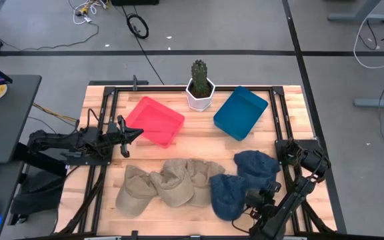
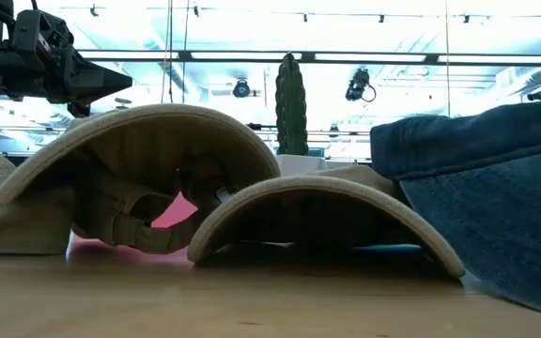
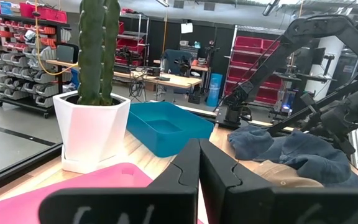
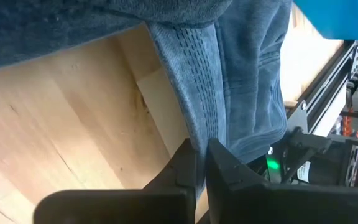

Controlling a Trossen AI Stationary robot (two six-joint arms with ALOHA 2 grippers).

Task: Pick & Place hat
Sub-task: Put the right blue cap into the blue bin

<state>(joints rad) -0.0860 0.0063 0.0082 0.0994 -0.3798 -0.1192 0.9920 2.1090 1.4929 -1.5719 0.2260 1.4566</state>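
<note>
- A lab or workshop hall: grey concrete floor (image 1: 245, 27) with loose cables (image 1: 137, 25) around the wooden surface (image 1: 199, 137).
- Shelving racks (image 3: 17, 62) stacked with red bins (image 3: 42, 11) and grey bins along the walls.
- Work benches (image 3: 160, 78) crowded with gear, and another robot arm (image 3: 303, 56).
- Rows of ceiling lights (image 2: 346, 19) overhead.

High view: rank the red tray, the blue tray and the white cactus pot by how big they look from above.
Largest to smallest in the high view:
1. red tray and blue tray: they look about alike, the red one perhaps slightly bigger, so I won't separate them.
2. white cactus pot: clearly the smallest.
</note>
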